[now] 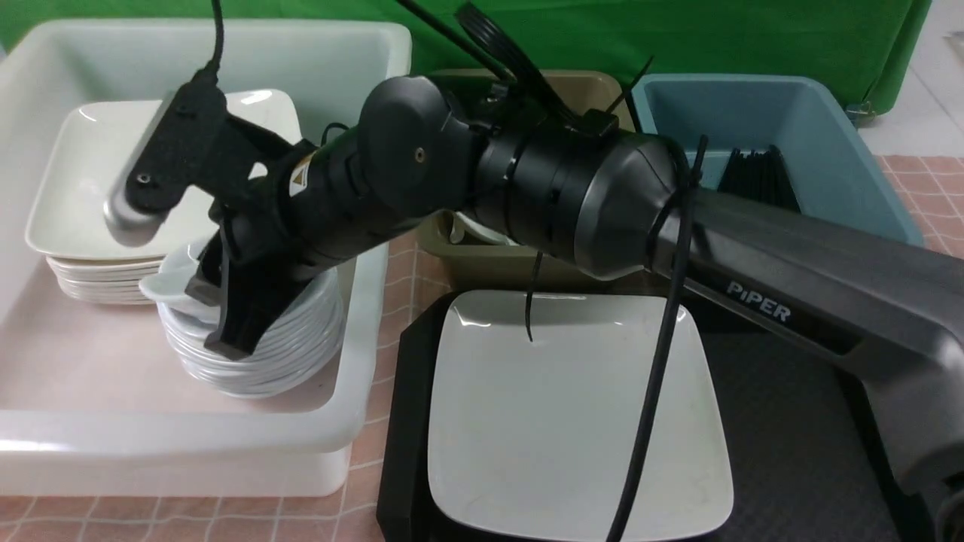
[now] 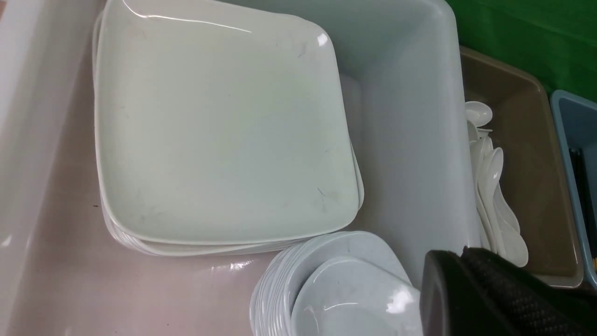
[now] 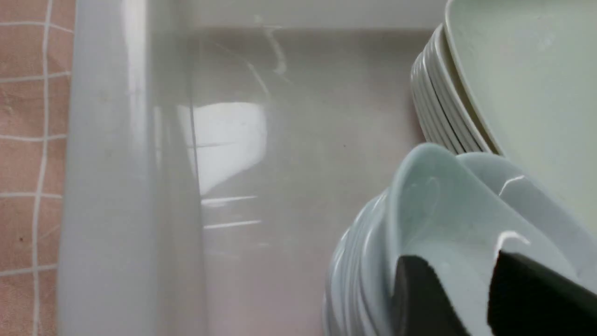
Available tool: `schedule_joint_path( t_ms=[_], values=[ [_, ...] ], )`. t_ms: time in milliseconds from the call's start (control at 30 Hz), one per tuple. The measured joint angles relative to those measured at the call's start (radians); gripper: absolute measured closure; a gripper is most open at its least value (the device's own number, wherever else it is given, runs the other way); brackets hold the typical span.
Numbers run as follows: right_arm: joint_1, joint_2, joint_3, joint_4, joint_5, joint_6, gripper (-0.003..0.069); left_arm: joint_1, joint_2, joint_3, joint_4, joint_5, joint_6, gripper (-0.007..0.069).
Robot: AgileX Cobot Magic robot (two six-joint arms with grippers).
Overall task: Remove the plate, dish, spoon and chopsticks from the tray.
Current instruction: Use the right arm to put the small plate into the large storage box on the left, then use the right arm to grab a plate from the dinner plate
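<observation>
The large white plate [image 1: 580,421] lies flat on the black tray [image 1: 791,421]. My right arm reaches across into the white tub [image 1: 361,316]. Its gripper [image 1: 218,331] is over a stack of small dishes [image 1: 263,361]. The top dish [image 1: 162,284] sits tilted on that stack. In the right wrist view the gripper [image 3: 457,259] is open, with the rim of the dish [image 3: 433,210] between its fingers. My left gripper [image 2: 461,254] is shut and empty above the tub, beside the dish [image 2: 345,298]. No spoon or chopsticks show on the tray.
A stack of large plates [image 1: 98,188] fills the tub's far left. The olive bin [image 2: 527,154] behind the tray holds several white spoons [image 2: 494,186]. The blue bin [image 1: 828,143] holds black chopsticks [image 1: 757,177]. A green cloth hangs behind.
</observation>
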Motion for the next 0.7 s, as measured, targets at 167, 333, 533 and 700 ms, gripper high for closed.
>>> schedule_joint_path(
  t_ms=[167,333,533,700],
  values=[
    [0.0,-0.024,-0.001,-0.017,0.063,0.041,0.0242,0.0,0.0,0.0,0.0,0.0,0.001,0.0606],
    [0.0,-0.188,-0.001,-0.139,0.319,0.227,0.0237,-0.005,0.0,0.0,-0.001,0.0,0.001,0.0606],
    [0.0,-0.434,0.004,-0.315,0.625,0.371,0.0526,-0.109,0.0,0.0,-0.002,-0.001,0.004,0.0606],
    [-0.037,-0.615,0.091,-0.354,0.626,0.503,0.0629,-0.292,0.0,0.032,0.024,-0.001,0.041,0.0605]
  ],
)
